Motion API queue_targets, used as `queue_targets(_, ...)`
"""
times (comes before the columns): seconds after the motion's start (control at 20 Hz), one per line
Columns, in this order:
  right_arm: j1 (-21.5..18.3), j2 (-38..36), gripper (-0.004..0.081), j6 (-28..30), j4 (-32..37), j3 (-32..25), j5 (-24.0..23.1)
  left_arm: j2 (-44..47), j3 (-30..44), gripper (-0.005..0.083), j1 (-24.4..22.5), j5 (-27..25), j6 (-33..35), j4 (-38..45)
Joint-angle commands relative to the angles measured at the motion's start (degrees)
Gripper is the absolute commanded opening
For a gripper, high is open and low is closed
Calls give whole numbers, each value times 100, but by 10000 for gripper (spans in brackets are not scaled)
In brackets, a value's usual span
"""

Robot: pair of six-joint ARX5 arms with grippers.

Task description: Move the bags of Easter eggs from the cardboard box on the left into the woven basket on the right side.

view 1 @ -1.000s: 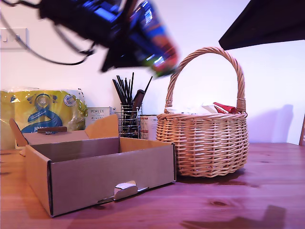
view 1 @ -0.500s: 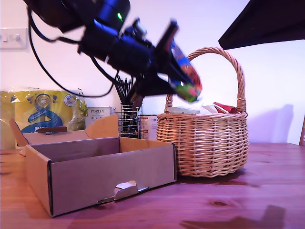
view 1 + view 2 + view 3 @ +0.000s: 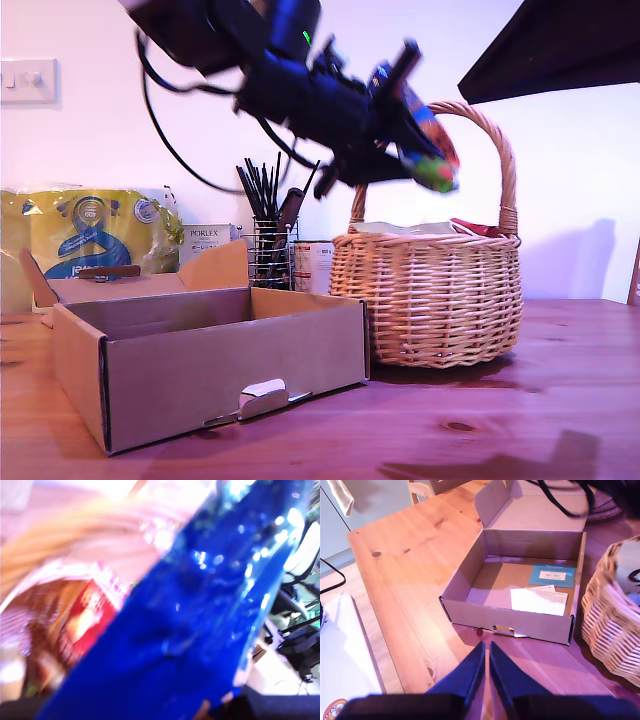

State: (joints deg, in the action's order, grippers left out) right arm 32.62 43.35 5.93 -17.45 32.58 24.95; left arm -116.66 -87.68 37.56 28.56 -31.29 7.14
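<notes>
My first gripper (image 3: 415, 120) carries a shiny blue crinkly pouch with a multicoloured end (image 3: 432, 150), its jaws clamped on the bag high above the surface, just over the rim of the round tan wicker basket with the tall arched handle (image 3: 430, 300). In the first wrist view the blue pouch (image 3: 200, 630) fills most of the frame; past it show the blurred weave of the basket (image 3: 30, 625) and a red-and-white pouch (image 3: 87, 612) already lying inside. The shallow brown corrugated cardboard box with its flap lid (image 3: 215, 375) stands on the wooden surface (image 3: 480, 430) just beside the basket, toward the exterior view's left. The second wrist view looks into that box (image 3: 470, 575) and finds only a white paper slip (image 3: 538, 601) and a blue card (image 3: 551, 575) on its floor, no pouches. My second gripper (image 3: 486, 667) hangs above the surface in front of the box, jaws nearly together and holding nothing.

By these views, this is the delivery stage for what looks to be the last bag. The next move calls for lowering the blue pouch inside the handle's arch, clear of the rim, then parting the jaws so it drops among the bags already there.
</notes>
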Motion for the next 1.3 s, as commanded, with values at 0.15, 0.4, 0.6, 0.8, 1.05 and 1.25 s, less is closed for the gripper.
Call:
queue_targets(0.15,-13,-20,-12,15,37,76,17,-188,4,183,125,-402,-9,-94)
queue_targets(0.4,-13,-20,-12,15,35,76,20,-181,2,639,197,-291,306,-160)
queue_targets(0.6,-11,-20,-12,15,31,76,52,11,-122,641,186,-503,828,-621)
queue_targets(0.8,-11,-22,-12,15,33,76,66,343,-323,641,155,-1029,1611,-1123)
queue_targets(1.05,-11,-24,-12,15,35,76,66,804,-363,639,155,-1589,2352,-1519)
queue_targets(1.25,-13,-24,-12,15,44,76,46,1121,-363,499,155,-1768,2938,-2247)
